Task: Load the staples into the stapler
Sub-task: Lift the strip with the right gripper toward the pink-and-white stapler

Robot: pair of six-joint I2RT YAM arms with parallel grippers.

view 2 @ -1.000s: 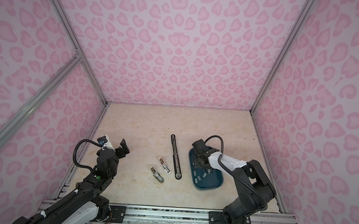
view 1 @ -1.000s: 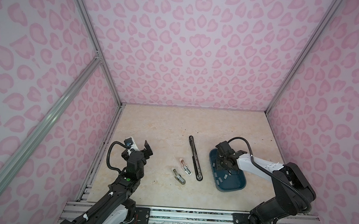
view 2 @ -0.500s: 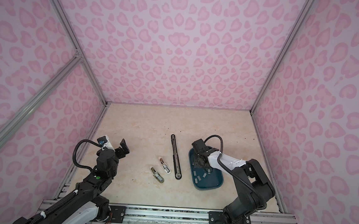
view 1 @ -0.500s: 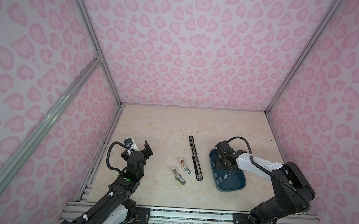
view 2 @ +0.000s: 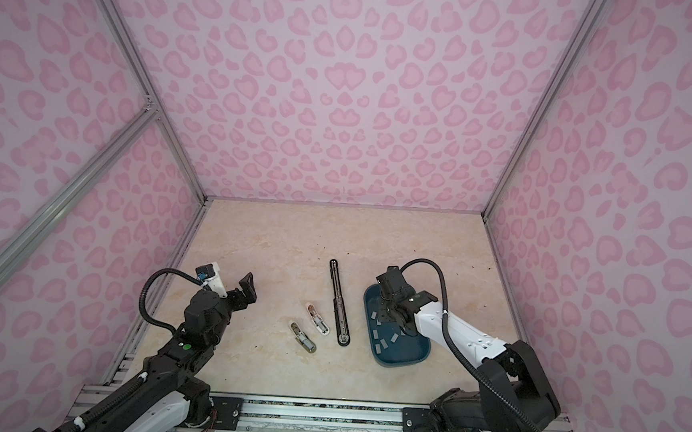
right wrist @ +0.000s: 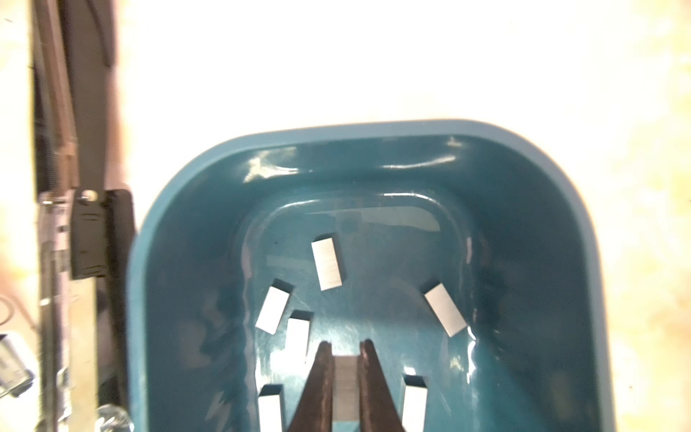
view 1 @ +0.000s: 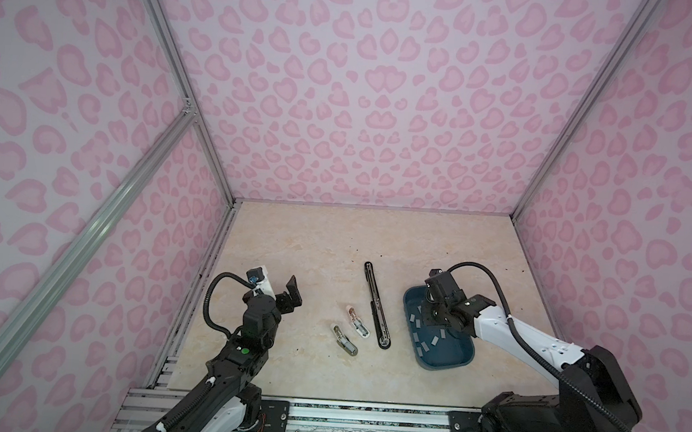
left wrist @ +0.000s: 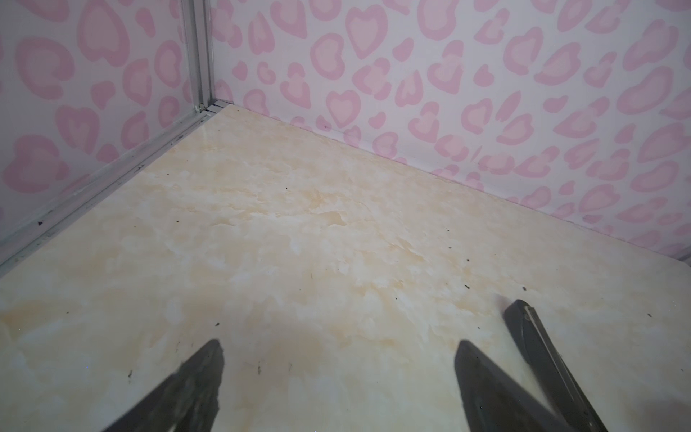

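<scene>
Ok: beige marble tabletop [view 1: 313,244], pink walls [view 1: 365,101]; right end effector [right wrist: 346,344] in tray [right wrist: 374,129] clamping staple strip [right wrist: 346,389]; left end effector [left wrist: 338,346] hovering, spread wide

Left hand [left wrist: 338,349] gapes wide; right hand [right wrist: 346,351] is pinched closed.

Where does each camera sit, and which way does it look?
Top views: high at the front, looking down on the table; left arm and right arm show.
Left wrist: low over the table, facing a far corner; open left claw shows.
Right wrist: above the blue tray, looking in; right claw shut on a staple strip.
Shared: tray and staples show in right wrist and both top views.
</scene>
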